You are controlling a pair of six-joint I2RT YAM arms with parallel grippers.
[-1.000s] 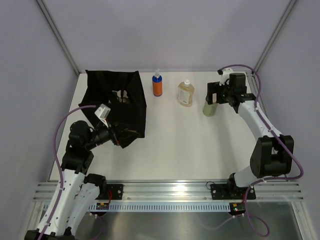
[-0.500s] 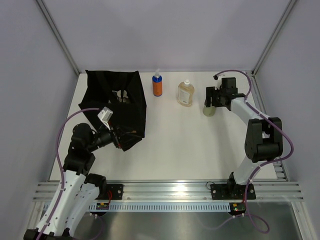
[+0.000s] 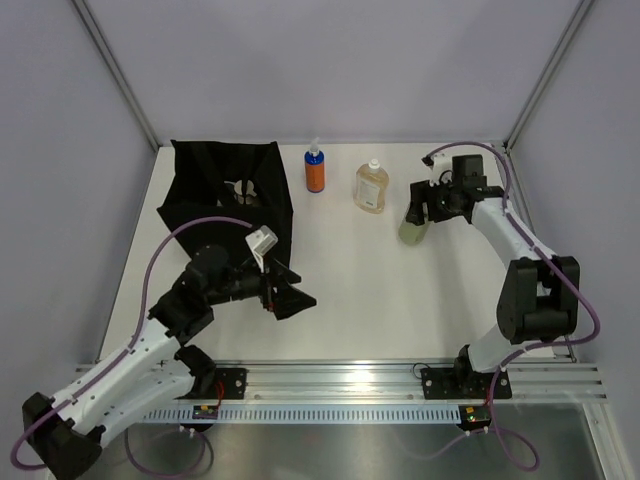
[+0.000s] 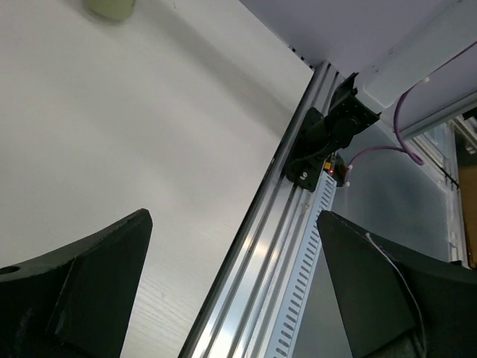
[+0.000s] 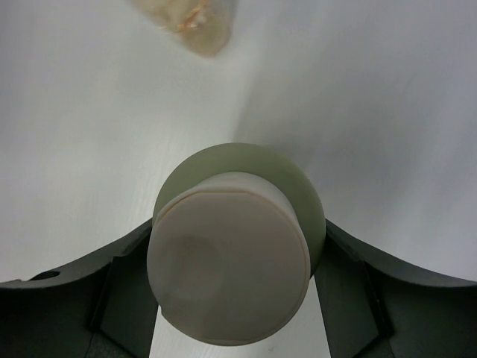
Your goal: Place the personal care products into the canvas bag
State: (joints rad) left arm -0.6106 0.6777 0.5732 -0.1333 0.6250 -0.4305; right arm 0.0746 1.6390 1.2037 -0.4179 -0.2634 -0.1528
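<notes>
The black canvas bag [image 3: 215, 185] stands open at the far left of the table. An orange bottle with a white spray top [image 3: 315, 170] and a clear amber bottle [image 3: 371, 187] stand upright to the right of the bag. My right gripper [image 3: 421, 208] is shut on the pale green bottle [image 3: 412, 227], which leans slightly. In the right wrist view its white cap [image 5: 229, 277] fills the space between my fingers [image 5: 123, 298], with the amber bottle [image 5: 190, 19] beyond it. My left gripper [image 3: 287, 296] hangs open and empty over the front middle of the table, away from the bag.
The aluminium rail [image 3: 340, 378] runs along the table's near edge, and the left wrist view shows it [image 4: 276, 224] between the open fingers. Frame posts stand at the far corners. White tabletop [image 3: 400, 300] lies between the two arms.
My right gripper has closed on the pale green bottle and tipped it slightly. My left arm has swung away from the bag's side toward the front middle of the table.
</notes>
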